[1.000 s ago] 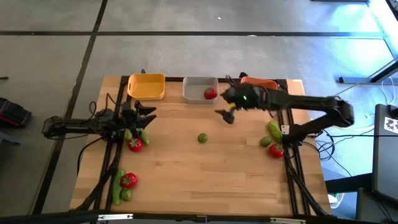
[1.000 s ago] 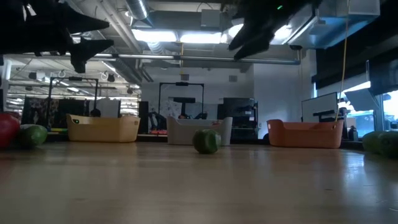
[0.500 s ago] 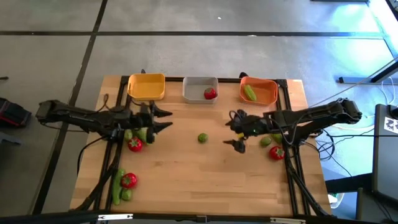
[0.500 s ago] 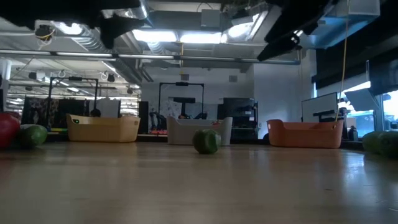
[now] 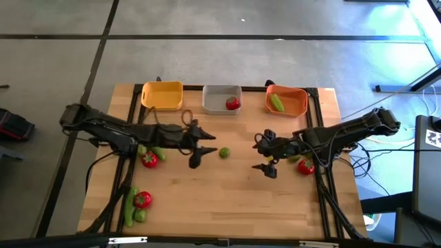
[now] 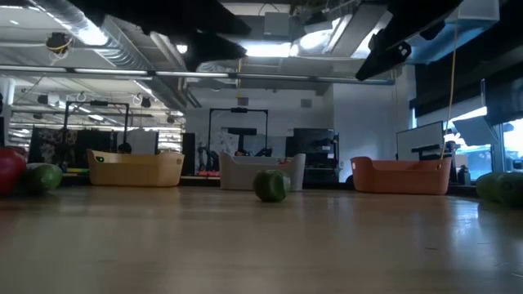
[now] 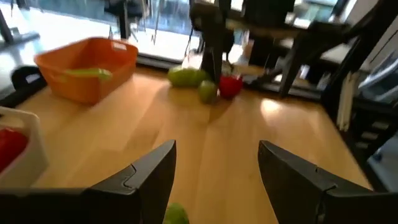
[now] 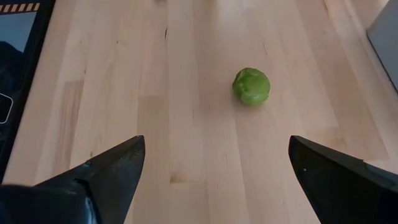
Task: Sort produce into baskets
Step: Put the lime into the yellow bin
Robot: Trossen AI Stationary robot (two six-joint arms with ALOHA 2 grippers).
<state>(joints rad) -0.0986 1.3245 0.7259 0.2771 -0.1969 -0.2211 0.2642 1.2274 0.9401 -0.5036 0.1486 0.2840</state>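
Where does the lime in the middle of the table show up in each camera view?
High view: the lime lies mid-table, just right of the left arm's open jaws.
Low view: centre, before the grey basket.
Left wrist view: bottom edge, between that arm's jaws.
Right wrist view: upper middle, alone on the wood.
Shared landmark: the grey basket, behind the lime.

Table (image 5: 227, 193) pale wood, smooth, satin sheen; lime (image 8: 251, 86) matt, dimpled; orange basket (image 7: 87, 68) smooth plastic.

lime (image 7: 176, 214) — cut by frame edge | tomato (image 7: 11, 144) — half-hidden behind grey basket (image 7: 28, 155) wall
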